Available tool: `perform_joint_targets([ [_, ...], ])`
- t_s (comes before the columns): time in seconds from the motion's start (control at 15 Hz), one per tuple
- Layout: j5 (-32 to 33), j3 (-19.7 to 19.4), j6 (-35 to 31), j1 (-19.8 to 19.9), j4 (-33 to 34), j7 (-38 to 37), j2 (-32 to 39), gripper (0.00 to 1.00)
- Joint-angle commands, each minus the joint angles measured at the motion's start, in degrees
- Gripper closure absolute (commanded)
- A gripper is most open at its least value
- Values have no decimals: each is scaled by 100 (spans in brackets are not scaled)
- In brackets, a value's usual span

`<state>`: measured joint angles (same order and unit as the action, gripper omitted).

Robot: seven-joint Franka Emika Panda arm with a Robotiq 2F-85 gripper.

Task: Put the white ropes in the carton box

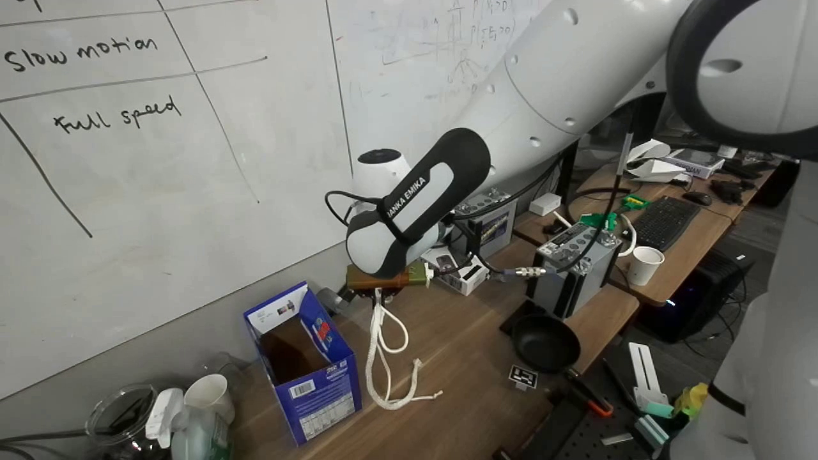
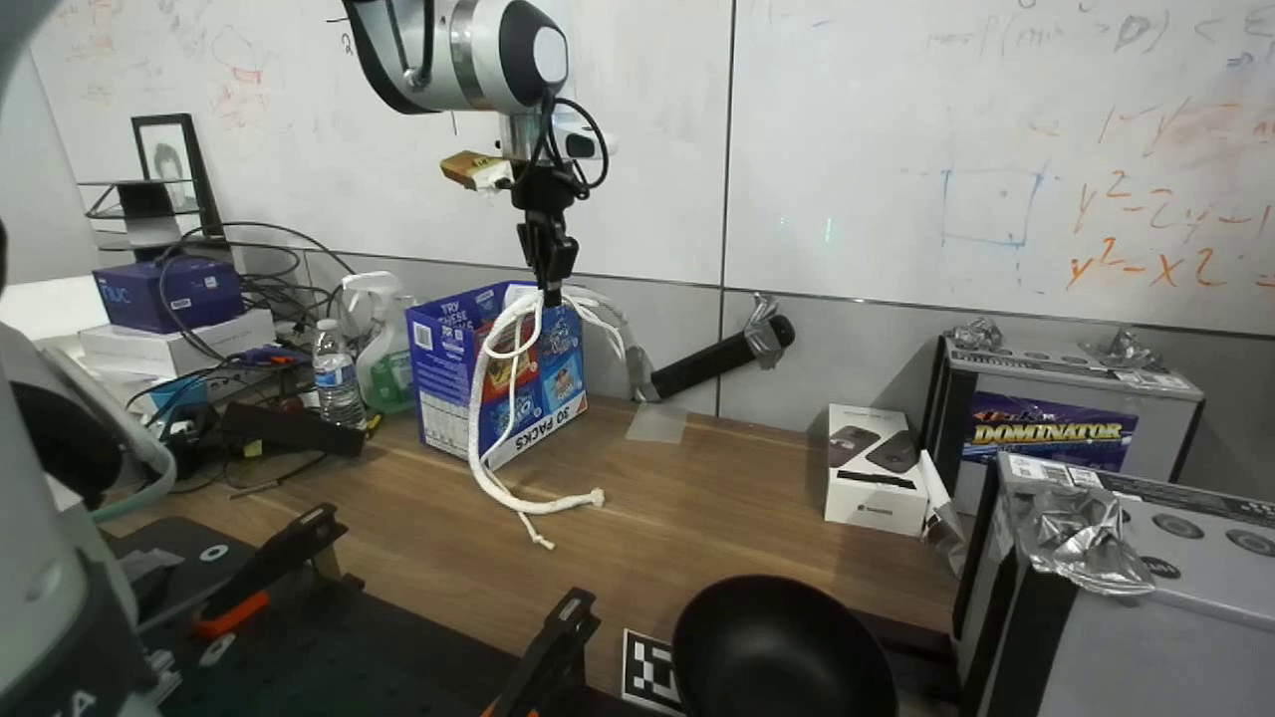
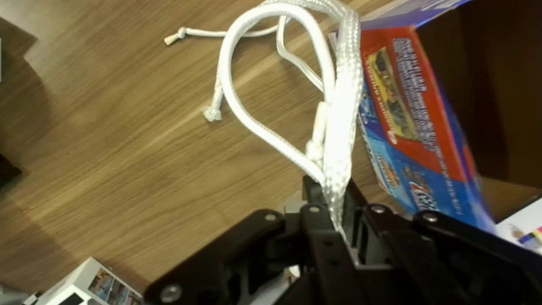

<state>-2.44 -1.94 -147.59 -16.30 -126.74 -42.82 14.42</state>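
My gripper (image 3: 334, 190) is shut on the upper part of the white ropes (image 3: 345, 84), which run out from between its fingers in the wrist view. In both exterior views the white ropes (image 1: 393, 404) (image 2: 476, 418) hang in loops below the gripper (image 2: 551, 291). Their loose ends lie on the table. The blue carton box (image 1: 326, 393) (image 2: 446, 383) stands upright beside them, its top open and its brown inside showing. The ropes are outside the carton box (image 3: 423, 114), alongside its printed wall. In an exterior view the arm mostly hides the gripper.
A spray bottle (image 2: 386, 349) and a water bottle (image 2: 337, 373) stand beside the box. Behind is the whiteboard wall, with a black tube (image 2: 707, 363) taped near it. A white phone box (image 2: 877, 478), a black pan (image 1: 546, 342) and grey batteries (image 1: 569, 275) are farther along the table.
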Motion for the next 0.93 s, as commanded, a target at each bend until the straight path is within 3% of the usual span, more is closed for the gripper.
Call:
perform_joint_targets([
  [0.0, 336, 374, 463, -90, 290, -153, -351, 86],
  [0.47, 960, 983, 814, -449, 1260, -562, -78, 86],
  [0.87, 1408, 987, 580, -557, 2089, -374, 552, 87],
])
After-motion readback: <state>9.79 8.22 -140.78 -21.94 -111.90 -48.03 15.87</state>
